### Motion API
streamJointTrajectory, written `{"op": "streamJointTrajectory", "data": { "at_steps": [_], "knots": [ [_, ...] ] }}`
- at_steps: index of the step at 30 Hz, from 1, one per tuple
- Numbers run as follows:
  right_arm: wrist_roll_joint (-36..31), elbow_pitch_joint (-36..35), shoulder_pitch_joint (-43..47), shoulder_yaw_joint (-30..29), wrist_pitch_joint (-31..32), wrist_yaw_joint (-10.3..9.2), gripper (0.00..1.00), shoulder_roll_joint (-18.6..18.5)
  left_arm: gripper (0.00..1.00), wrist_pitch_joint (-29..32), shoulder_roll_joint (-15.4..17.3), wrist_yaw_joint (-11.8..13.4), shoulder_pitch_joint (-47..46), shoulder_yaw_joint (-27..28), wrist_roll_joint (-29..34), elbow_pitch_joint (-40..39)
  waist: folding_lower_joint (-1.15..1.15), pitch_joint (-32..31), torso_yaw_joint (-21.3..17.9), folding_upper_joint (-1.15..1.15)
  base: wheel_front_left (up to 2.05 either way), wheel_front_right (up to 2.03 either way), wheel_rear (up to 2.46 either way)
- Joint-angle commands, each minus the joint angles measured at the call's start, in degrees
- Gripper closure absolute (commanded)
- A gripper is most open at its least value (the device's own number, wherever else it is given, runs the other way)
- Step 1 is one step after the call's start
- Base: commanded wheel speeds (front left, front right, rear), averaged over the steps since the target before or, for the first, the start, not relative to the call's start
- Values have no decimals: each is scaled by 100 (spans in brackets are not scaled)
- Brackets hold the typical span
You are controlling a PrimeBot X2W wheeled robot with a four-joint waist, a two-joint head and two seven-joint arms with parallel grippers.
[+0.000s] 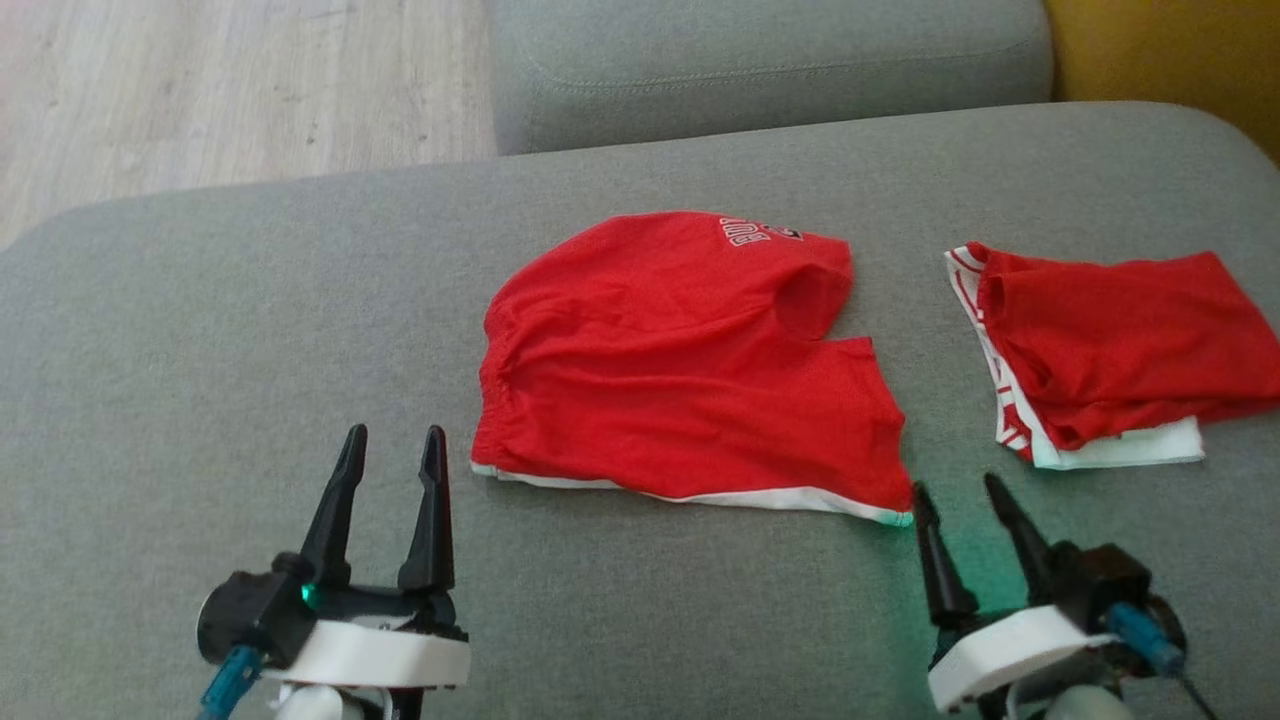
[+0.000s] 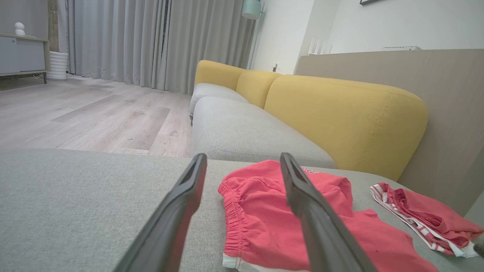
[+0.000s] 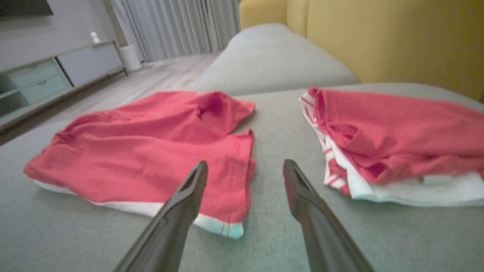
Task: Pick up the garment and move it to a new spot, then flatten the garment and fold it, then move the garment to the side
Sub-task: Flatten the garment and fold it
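A pair of red shorts with white trim, the garment (image 1: 680,365) (image 2: 264,223) (image 3: 151,147), lies spread in the middle of the grey sofa seat (image 1: 200,350). My left gripper (image 1: 392,448) (image 2: 242,162) stands open just left of the waistband's near corner, nothing between its fingers. The right gripper (image 1: 955,490) (image 3: 245,168) is open too, just off the near right hem corner, apart from the cloth.
A second red and white garment (image 1: 1100,350) (image 3: 393,143) (image 2: 423,219) lies folded at the right of the seat. Another grey cushion (image 1: 770,60) sits beyond, a yellow backrest (image 2: 340,113) to the right, and wooden floor (image 1: 200,90) at far left.
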Motion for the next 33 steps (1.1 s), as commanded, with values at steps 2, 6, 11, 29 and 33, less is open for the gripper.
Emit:
{"op": "streamJointTrajectory", "data": {
  "at_steps": [2,6,11,29,33],
  "knots": [
    [-52,-10,-203,199,39,39,0,-18,0,-29,10,8,-314,137,-16,-164,0,59,55,0,0,0,0],
    [-59,348,-310,258,179,39,0,-17,0,-29,33,8,-363,114,10,-129,0,104,108,0,0,0,0],
    [-45,715,-502,311,242,39,0,-17,0,-29,67,8,-435,113,12,-111,0,171,163,0,0,0,0],
    [56,1353,-905,478,151,39,34,-17,0,-29,68,8,-475,105,1,-74,0,252,245,0,0,0,0],
    [-18,1323,-923,464,103,39,100,-17,0,-29,64,8,-463,130,3,-64,0,226,213,0,0,0,0]
  ]
}}
